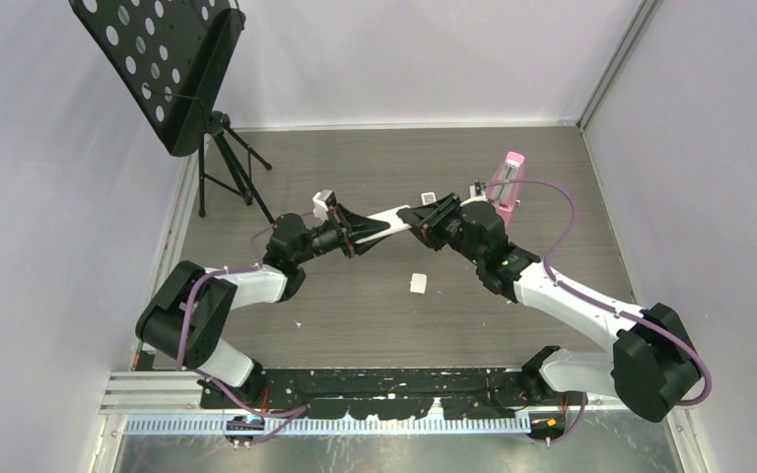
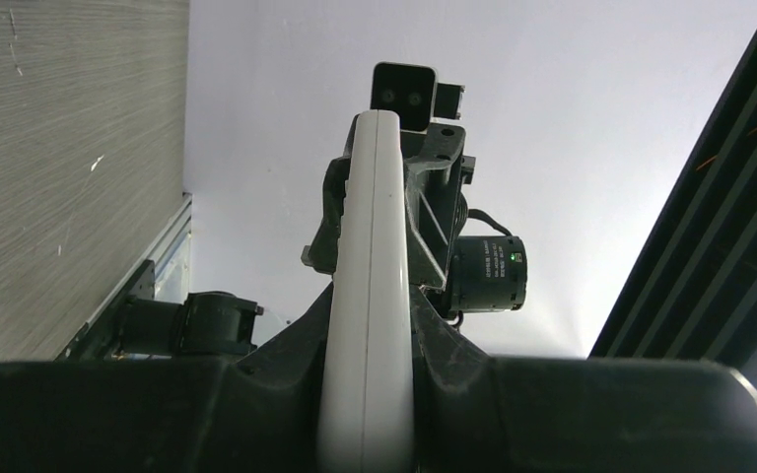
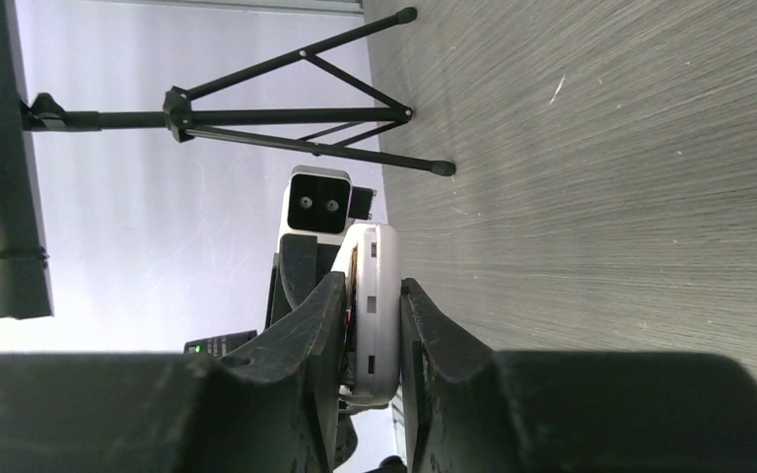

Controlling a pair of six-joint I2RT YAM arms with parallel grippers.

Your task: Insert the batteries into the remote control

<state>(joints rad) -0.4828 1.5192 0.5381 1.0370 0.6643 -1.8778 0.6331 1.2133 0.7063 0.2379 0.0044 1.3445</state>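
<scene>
Above the desk [image 1: 355, 315], mid-air, your left gripper [image 2: 370, 330] clamps the remote control [image 2: 367, 246] edge-on (seam toward its camera); your right gripper [image 3: 370, 296] straddles its other end, cannot tell if gripping.

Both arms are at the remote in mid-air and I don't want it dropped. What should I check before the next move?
1. Left fingers clamped on the remote control, which sits edge-on between them: ok.
2. Right fingers placed one on each side of the remote's end: ok.
3. Right fingers pressing firmly on both faces: cannot tell.
4. Remote held off the table: ok.
5. Small white piece on the table lies apart from both arms: ok.
6. Batteries located: cannot tell, as none shows in any view.
</scene>
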